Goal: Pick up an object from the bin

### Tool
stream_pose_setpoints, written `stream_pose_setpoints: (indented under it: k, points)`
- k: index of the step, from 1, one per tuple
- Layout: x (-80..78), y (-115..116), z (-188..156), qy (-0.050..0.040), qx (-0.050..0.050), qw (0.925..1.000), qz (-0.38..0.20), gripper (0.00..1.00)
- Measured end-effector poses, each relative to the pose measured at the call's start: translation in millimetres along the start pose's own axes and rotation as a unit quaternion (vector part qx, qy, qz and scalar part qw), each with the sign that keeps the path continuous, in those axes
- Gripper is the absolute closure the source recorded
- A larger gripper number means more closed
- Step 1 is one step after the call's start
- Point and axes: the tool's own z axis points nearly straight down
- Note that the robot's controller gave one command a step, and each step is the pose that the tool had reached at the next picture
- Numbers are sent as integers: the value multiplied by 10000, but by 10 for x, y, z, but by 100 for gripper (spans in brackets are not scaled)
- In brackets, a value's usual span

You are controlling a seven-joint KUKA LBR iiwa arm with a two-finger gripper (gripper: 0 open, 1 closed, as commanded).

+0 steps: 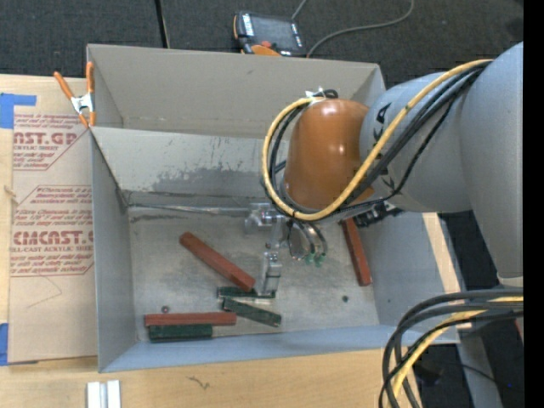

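Note:
My gripper hangs below the arm's wrist over the middle of the bin floor, its tip low and close to the floor. Just left of it lies a red-brown bar, slanting down to the right, with its lower end near the tip. Right under the tip lie dark green bars, one in front of the other, at the front of the bin. Whether the tip touches them I cannot tell.
A red bar and a dark green bar lie side by side along the front wall at the left. Another red-brown bar lies by the right wall, partly under the arm. The arm's orange cover and cables hide the back right.

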Motion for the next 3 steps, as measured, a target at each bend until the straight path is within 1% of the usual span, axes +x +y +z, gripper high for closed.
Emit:
stream_pose_setpoints:
  k: [1,2,3]
  points:
    - [467,559,735,33,3,9992,-401,0]
    - [410,540,662,-33,-8,9993,-368,100]
    - [357,505,-859,-41,-4,9991,-433,100]
